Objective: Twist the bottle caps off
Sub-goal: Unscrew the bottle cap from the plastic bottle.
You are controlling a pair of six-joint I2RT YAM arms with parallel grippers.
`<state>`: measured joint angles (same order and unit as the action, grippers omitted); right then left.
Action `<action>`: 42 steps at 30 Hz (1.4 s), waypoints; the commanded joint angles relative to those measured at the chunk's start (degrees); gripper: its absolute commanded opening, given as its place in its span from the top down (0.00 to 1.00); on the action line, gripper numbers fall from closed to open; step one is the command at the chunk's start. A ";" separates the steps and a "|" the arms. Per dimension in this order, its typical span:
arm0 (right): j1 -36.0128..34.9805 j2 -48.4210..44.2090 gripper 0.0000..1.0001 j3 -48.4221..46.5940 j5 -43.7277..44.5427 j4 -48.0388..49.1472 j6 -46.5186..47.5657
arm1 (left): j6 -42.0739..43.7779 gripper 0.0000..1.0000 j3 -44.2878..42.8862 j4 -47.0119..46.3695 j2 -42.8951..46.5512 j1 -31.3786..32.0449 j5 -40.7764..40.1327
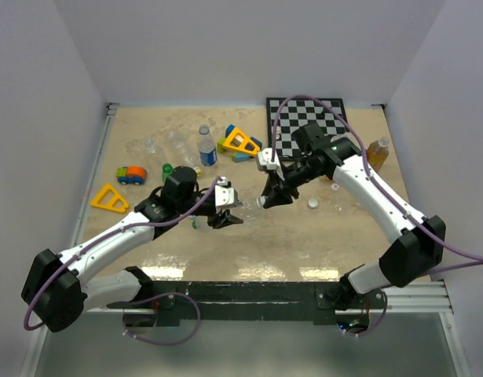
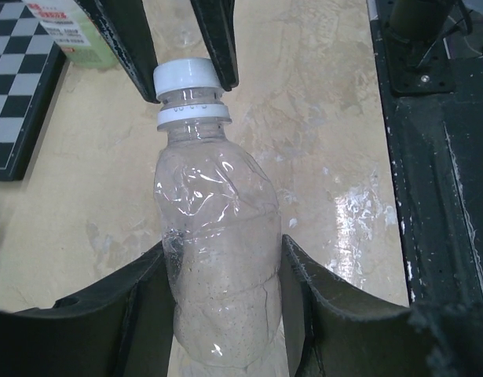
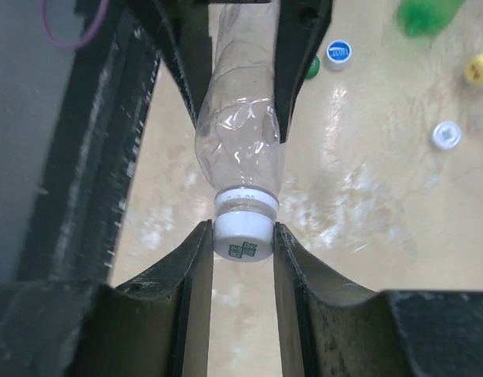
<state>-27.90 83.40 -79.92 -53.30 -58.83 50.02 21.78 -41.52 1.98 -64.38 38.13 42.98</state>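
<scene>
A clear, crumpled plastic bottle [image 2: 217, 259] is held level above the table between my two grippers. My left gripper [image 2: 225, 314] is shut on the bottle's body, one finger pressed to each side. The white bottle cap [image 3: 241, 236] is on the neck, and my right gripper [image 3: 243, 243] is shut on it, a finger touching each side. In the top view the left gripper [image 1: 229, 220] and right gripper [image 1: 266, 200] face each other near the table's middle. Loose caps lie on the table: blue [image 3: 339, 53], yellow [image 3: 478, 68] and white [image 3: 446, 135].
A chessboard [image 1: 308, 126] lies at the back right, with an orange-filled bottle [image 1: 378, 151] beside it. A blue-labelled bottle [image 1: 207, 149], bright toy blocks [image 1: 241, 143], a toy car [image 1: 131, 174], a yellow triangle [image 1: 110, 199] and a green bottle [image 1: 169, 171] stand at the back left.
</scene>
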 commanded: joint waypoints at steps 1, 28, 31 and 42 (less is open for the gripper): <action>-1.63 -0.42 0.98 -1.13 6.09 -10.62 35.53 | 0.98 1.00 -0.32 -2.07 0.83 -0.07 2.02; -2.77 -17.47 0.14 7.31 9.43 19.70 -27.46 | 0.63 1.00 -0.32 -2.07 0.66 -0.07 2.37; -2.77 -19.93 0.13 11.53 11.46 23.05 -41.91 | 0.63 1.00 -0.41 -2.07 0.57 0.01 2.28; -2.69 -14.23 0.19 14.44 11.73 24.90 -47.38 | 0.63 1.00 -0.32 -2.07 0.48 0.01 2.11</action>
<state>-30.74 67.88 -65.80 -41.32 -36.12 7.44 22.06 -41.34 1.43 -64.16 37.95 43.46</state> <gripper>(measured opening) 0.826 0.523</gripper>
